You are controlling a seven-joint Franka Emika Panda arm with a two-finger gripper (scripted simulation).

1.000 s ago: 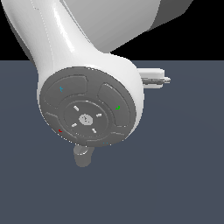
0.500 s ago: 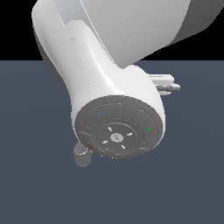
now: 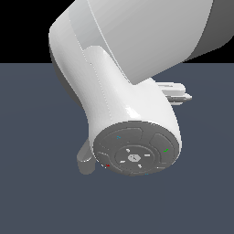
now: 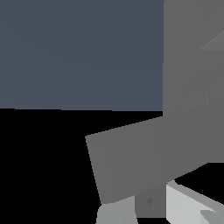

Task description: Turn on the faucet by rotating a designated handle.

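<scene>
- A small part of the grey faucet (image 3: 85,157) peeks out low at the exterior view's left, beneath the arm
- The white robot arm (image 3: 132,91) fills the middle, its round grey end cap (image 3: 135,153) facing the camera
- The tool is hidden; I cannot tell if it is released or clenched
- In the wrist view, flat grey faucet slabs (image 4: 144,162) sit very near
</scene>
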